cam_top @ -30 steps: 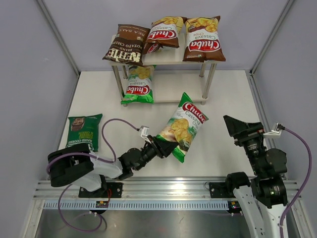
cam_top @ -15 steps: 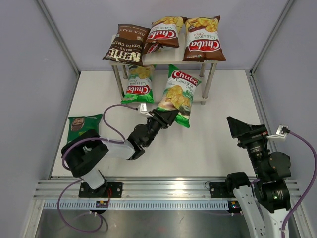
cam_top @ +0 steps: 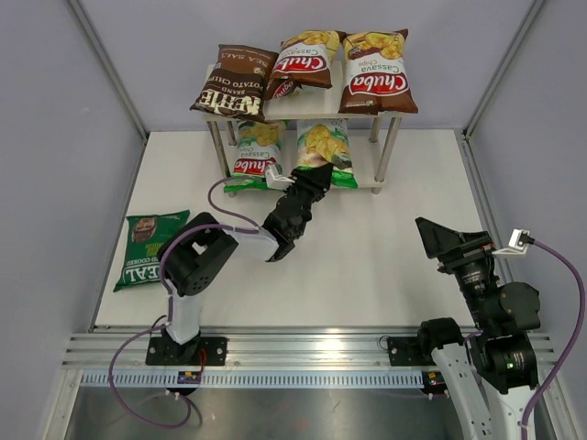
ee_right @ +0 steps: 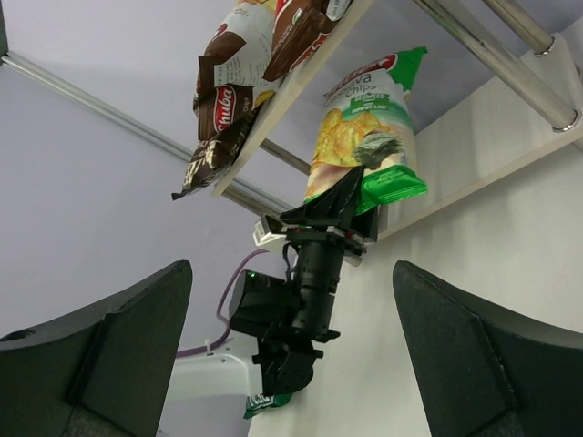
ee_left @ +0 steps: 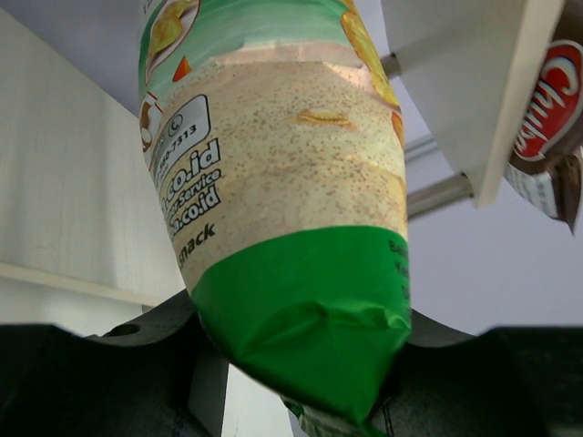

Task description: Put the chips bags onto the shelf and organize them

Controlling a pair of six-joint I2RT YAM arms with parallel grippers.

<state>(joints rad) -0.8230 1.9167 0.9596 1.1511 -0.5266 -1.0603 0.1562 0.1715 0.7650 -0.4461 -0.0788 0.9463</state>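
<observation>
— While pinching a green Chuba (cam_top: 323, 147) by its bottom end, reaches right up to the front of the shelf (cam_top: 312, 103). Speaking of the left claw (cam_top: 315, 176), clamped hard on crumpled foil.

— Agreed. Pokes in between the two boards, top end hidden under the upper one. Cannot tell whether resting on the lower board.

— Sits just right of a second green Chuba (cam_top: 257, 156), lying on the lower tier.

— Up top, looks crowded: Kettle (cam_top: 234, 82) at the left, overhanging the corner, then the middle brown Chuba (cam_top: 307, 60) overlapping it slightly, then the right brown Chuba (cam_top: 374, 73) just beside.

— And REAL (cam_top: 151, 247)?

— Flat on the surface (cam_top: 413, 202), far left, well apart from the shelf.

— Right claw (cam_top: 438, 236)?

— Spread wide, holding nothing. Hovers at the right, above the surface, well apart from every bag.
</observation>
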